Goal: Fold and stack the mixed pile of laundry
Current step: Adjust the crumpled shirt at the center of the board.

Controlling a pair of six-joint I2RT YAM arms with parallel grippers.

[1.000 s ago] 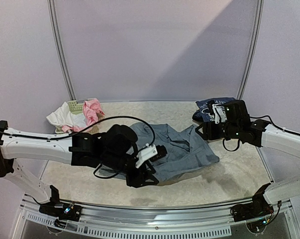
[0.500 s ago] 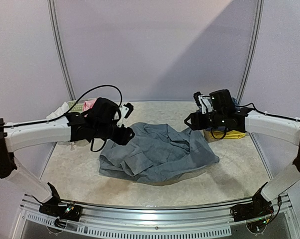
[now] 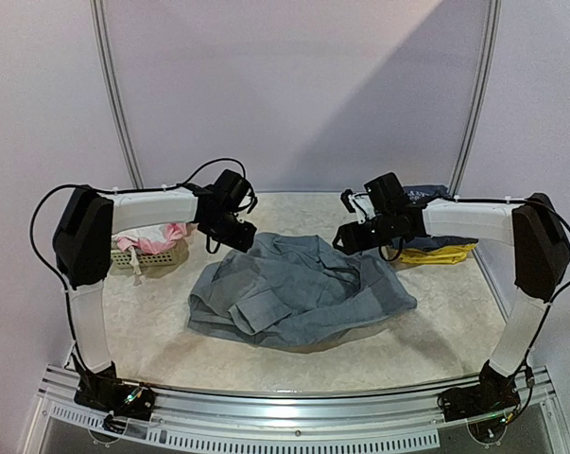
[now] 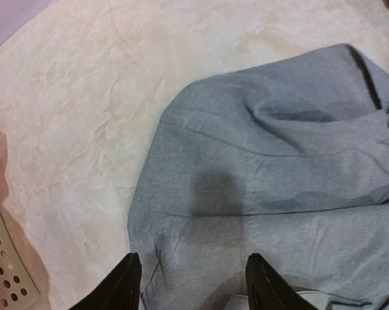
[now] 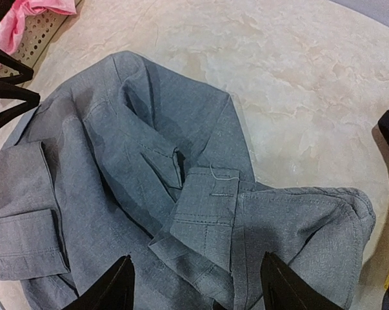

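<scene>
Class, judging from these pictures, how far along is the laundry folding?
About midway. Done: a folded stack, navy on yellow, lies at the right. In hand: the open left gripper and right gripper hover over the crumpled grey trousers, gripping nothing. Left: fold these, then the pink and white pieces in the basket.

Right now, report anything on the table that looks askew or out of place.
The grey trousers lie crumpled mid-table, their legs twisted and folded over each other rather than flat. A pink garment bulges over the rim of the lattice basket at the left. Nothing looks damaged.
</scene>
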